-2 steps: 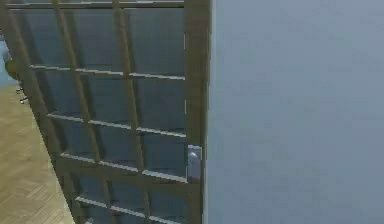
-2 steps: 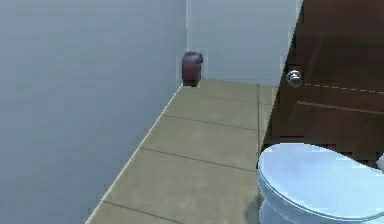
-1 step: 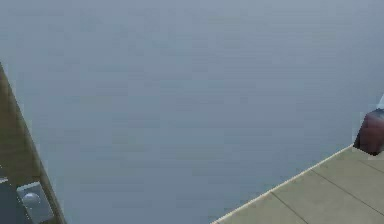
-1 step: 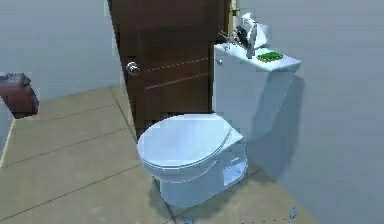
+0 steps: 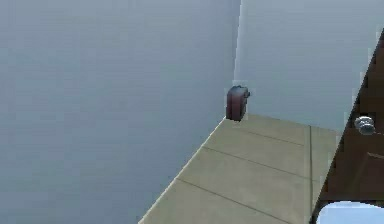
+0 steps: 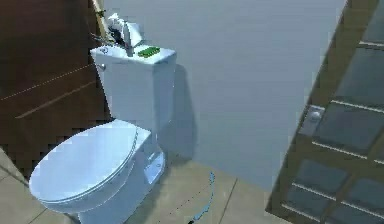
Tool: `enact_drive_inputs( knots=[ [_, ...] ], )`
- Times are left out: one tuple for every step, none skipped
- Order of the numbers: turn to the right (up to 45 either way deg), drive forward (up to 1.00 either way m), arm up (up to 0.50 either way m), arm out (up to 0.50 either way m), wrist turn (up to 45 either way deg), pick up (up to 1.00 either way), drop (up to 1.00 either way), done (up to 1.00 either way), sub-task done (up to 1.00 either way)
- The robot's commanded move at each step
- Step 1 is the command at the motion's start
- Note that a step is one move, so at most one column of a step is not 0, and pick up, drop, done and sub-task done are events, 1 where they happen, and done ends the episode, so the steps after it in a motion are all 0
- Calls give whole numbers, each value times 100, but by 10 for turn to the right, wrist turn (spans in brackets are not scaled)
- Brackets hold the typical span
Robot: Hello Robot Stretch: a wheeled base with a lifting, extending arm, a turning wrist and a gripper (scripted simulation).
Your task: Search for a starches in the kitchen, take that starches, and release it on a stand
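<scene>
Robot body outside both views, nothing describable

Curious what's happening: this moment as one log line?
place: bathroom, not kitchen | ahead: dark bin in corner | side: white toilet, door | stage: searching

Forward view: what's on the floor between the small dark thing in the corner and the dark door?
That stretch is bare: in the forward view, plain tan floor tiles run from the small dark object to the dark door.
</scene>
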Motion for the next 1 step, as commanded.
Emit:
enact_drive_inputs(
  knots=[
    [0, 65, 0, 0, 0, 0, 0, 0, 0]
  ],
)
